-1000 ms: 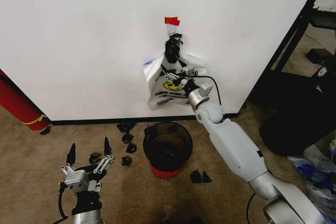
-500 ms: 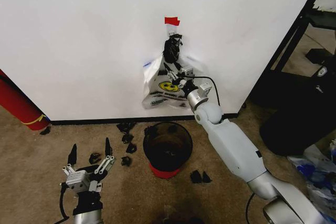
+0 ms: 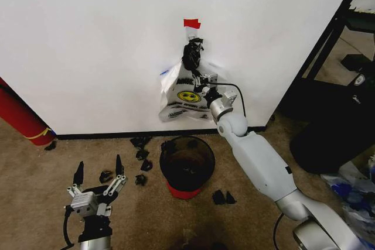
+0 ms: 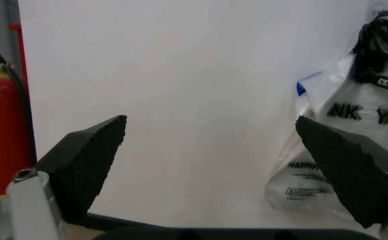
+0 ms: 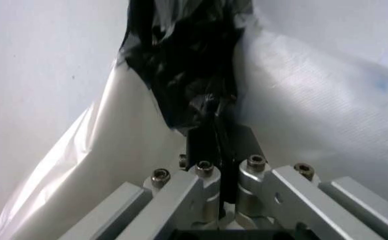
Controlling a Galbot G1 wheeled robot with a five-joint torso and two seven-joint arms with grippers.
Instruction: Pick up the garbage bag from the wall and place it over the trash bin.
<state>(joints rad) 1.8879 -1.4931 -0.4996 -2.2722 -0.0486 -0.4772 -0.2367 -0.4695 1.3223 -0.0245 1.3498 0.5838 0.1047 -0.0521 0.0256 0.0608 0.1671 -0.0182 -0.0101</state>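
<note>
A white wall (image 3: 88, 39) rises over brown carpet (image 3: 35, 185). The garbage bag (image 3: 183, 99) hangs on it below a red tape patch (image 3: 191, 23). The right hand (image 3: 195, 74) is clenched on the bag's dark bunched top. The trash bin (image 3: 187, 165) stands on the carpet below, with dark scraps inside. The left hand (image 3: 97, 174) waits low, fingers spread.
</note>
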